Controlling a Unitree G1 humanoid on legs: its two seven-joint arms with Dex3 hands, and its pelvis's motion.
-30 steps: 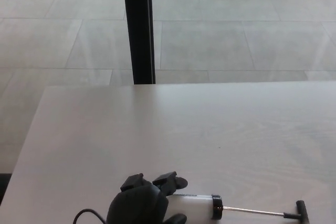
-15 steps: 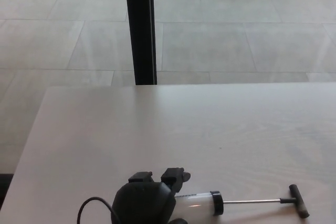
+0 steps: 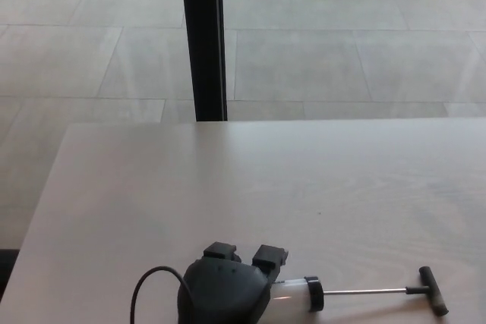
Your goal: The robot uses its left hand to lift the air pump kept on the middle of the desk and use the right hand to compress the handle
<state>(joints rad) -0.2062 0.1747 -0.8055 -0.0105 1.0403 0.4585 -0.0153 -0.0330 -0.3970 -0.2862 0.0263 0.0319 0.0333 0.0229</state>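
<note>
Head view showed the left hand [image 3: 225,290] opening over the air pump [image 3: 292,294] at lower centre; no lifting seemed underway, next the unseen right hand must reach the handle [image 3: 433,302]

One pale wooden desk [image 3: 228,180] fills the lower part of the view. On it there is one air pump with a translucent white cylinder, thin metal rod and black T-handle [image 3: 357,292]. One black robot hand [image 3: 228,286] shows. One black upright post [image 3: 203,39] stands behind.
</note>
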